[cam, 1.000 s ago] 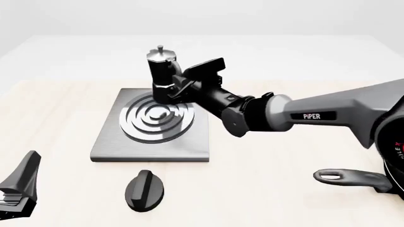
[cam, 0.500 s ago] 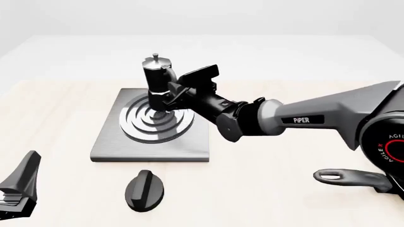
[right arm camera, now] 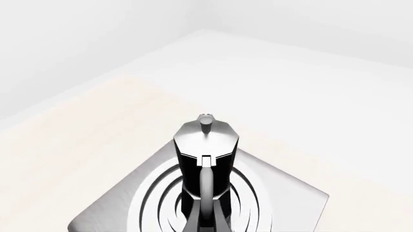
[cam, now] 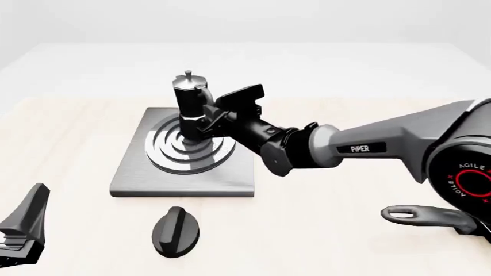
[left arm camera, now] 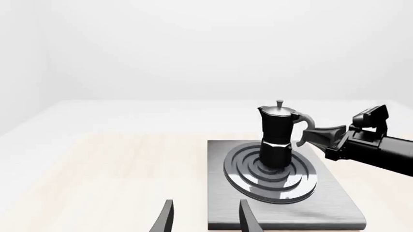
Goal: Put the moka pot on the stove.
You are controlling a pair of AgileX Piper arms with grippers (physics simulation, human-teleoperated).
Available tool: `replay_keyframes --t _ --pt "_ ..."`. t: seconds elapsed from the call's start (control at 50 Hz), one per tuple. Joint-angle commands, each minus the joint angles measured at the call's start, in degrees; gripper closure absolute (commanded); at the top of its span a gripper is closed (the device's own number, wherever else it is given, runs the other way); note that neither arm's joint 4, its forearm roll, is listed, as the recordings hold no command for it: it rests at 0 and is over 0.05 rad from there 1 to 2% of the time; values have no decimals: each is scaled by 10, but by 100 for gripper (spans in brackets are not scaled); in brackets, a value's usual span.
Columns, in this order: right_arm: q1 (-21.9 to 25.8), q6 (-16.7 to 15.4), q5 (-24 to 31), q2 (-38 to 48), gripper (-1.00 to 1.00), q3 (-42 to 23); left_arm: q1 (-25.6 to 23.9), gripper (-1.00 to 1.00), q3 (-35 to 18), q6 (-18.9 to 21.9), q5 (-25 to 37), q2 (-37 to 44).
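The moka pot [cam: 190, 103] (rigid, probably top-heavy) is held upright by its curved handle in the closed right tool [cam: 206, 122], its base on the stove [cam: 184, 172] rings mid-worktop.

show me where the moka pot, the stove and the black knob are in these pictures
moka pot [left arm camera: 277, 137]: left wrist view, on its black faceted body.
stove [cam: 135, 172]: front view, on the bare grey plate left of the burner rings.
black knob [cam: 176, 230]: front view, on its raised middle ridge.
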Motion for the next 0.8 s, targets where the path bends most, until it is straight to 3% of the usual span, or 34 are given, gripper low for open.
replay_keyframes --t 0.02,0.44,0.46,0.8 --pt "-1 5 -6 -2 100 -6 0 -100 0 0 0 0" --pt "11 5 -7 15 100 -10 0 -100 0 0 0 0" --pt "13 5 -7 14 -100 -10 0 -100 0 0 0 0" --pt "16 -2 -7 9 -100 -3 0 -100 0 0 0 0"
